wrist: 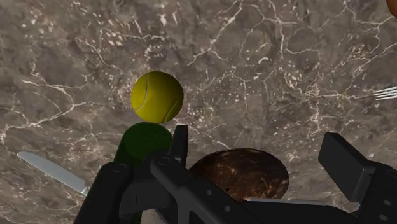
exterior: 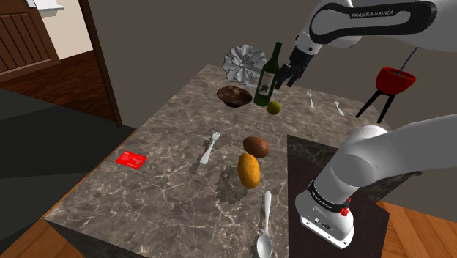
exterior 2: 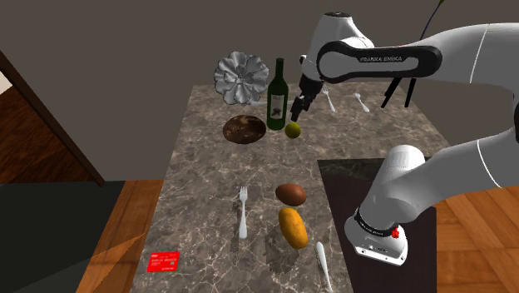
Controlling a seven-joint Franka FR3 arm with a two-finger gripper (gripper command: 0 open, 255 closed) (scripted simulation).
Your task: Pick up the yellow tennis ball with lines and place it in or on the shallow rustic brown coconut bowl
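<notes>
On the far half of the marbled counter [exterior: 157, 165], the yellow tennis ball [exterior: 274, 107] [exterior 2: 293, 130] [wrist: 157, 97] rests on bare stone, touched by nothing. The black hand [exterior: 285, 76] [exterior 2: 298, 108] [wrist: 259, 149] hangs above it with its fingers spread wide and nothing between them. In the wrist view the ball lies ahead of the fingertips and off toward one finger [wrist: 179, 141], outside the gap. A green wine bottle [exterior: 268, 73] [exterior 2: 277, 93] stands upright just beside the ball, on the shoulder view's left, and the hand is close to its upper part. Past the bottle on that side sits the shallow brown bowl [exterior: 233, 96] [exterior 2: 244, 128] [wrist: 240, 172], near the ball but apart from it. A silver flower-shaped dish [exterior: 244, 64] is behind the bowl at the far edge. The ball is well in from every counter edge. Toward the stand [exterior: 333, 157] a stretch of open stone separates it from a brown oval thing [exterior: 255, 146], an orange-brown one [exterior: 249, 170], a fork [exterior: 211, 146] and a spoon [exterior: 265, 227]. Two small forks [exterior: 311, 97] lie on the shoulder view's right of the ball, well apart from it.
</notes>
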